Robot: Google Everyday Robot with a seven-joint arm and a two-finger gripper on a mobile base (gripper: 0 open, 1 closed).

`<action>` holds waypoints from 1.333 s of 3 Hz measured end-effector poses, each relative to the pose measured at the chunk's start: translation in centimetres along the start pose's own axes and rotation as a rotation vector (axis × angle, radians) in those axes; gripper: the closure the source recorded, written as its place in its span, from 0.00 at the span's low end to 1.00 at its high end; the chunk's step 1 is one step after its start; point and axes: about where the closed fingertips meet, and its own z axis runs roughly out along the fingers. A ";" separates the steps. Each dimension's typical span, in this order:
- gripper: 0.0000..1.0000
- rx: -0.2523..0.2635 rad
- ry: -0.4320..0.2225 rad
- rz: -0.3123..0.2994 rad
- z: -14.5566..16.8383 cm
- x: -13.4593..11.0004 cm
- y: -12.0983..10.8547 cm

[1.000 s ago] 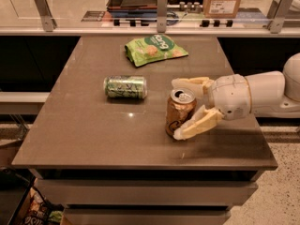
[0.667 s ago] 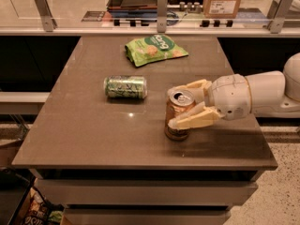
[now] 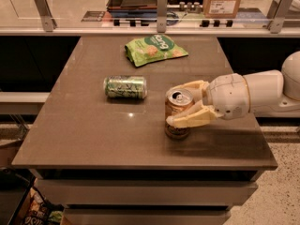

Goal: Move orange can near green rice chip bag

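The orange can point(image 3: 176, 116) stands upright near the front right of the brown table point(image 3: 93, 135), its silver top showing. My gripper point(image 3: 180, 104) comes in from the right, one cream finger behind the can and one across its front, shut on the can. The green rice chip bag point(image 3: 154, 48) lies flat at the far middle of the table, well behind the can.
A green patterned can point(image 3: 125, 87) lies on its side left of the orange can. A glass-railed counter point(image 3: 159, 18) with a tray and a cardboard box runs behind the table. The table's front edge is close below the can.
The near finger has closed in against the front of the orange can; the jaws went from spread around it to gripping it. The can stays in place.
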 end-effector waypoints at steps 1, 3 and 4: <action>1.00 -0.003 0.000 -0.002 0.2 -0.1 0.1; 1.00 0.038 -0.027 0.035 -2.2 -1.2 -2.7; 1.00 0.090 -0.058 0.060 -4.8 -2.0 -6.0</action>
